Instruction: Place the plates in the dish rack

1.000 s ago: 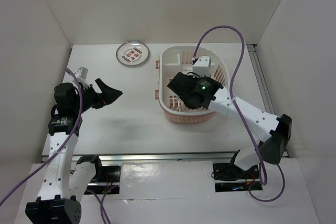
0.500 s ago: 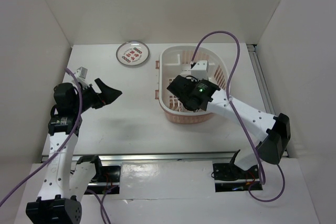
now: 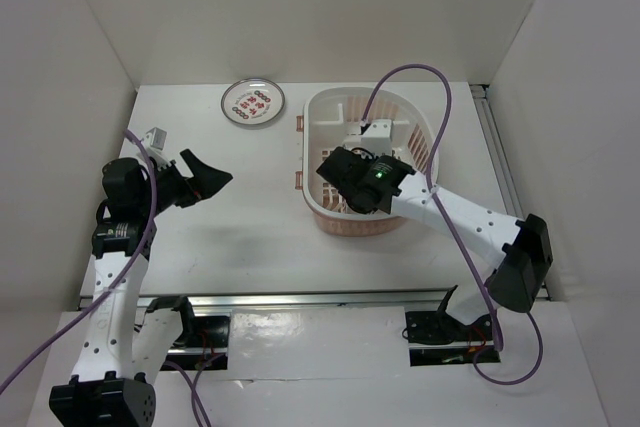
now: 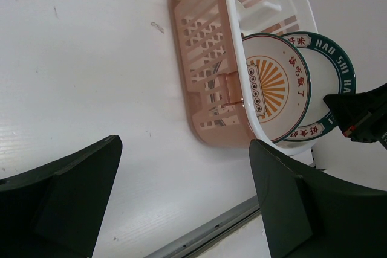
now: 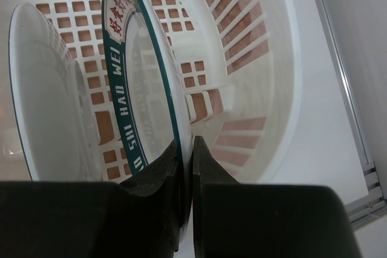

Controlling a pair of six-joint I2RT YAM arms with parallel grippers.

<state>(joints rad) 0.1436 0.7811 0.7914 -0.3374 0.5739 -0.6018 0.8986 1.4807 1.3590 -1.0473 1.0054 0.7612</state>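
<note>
The pale pink dish rack (image 3: pixel 425 132) stands right of the table's middle. My right gripper (image 3: pixel 335 172) reaches into it, shut on the rim of the teal-banded plate (image 5: pixel 142 89), which stands on edge. The right gripper (image 5: pixel 186 149) pinches that rim between both fingers. Beside the teal-banded plate (image 4: pixel 329 83) the orange sunburst plate (image 4: pixel 275 86) stands upright against the rack wall (image 4: pixel 205 70). The plate with red characters (image 3: pixel 253 102) lies flat at the back, left of the rack. My left gripper (image 3: pixel 205 179) hovers open over bare table, its jaws wide apart in the left wrist view (image 4: pixel 184 143).
White walls close the table in on the left, back and right. A metal rail (image 3: pixel 320 297) runs along the near edge. A purple cable (image 3: pixel 440 107) arches over the rack's right side.
My right gripper has shifted slightly down and left inside the rack with the teal-banded plate in it. The left arm has not moved.
</note>
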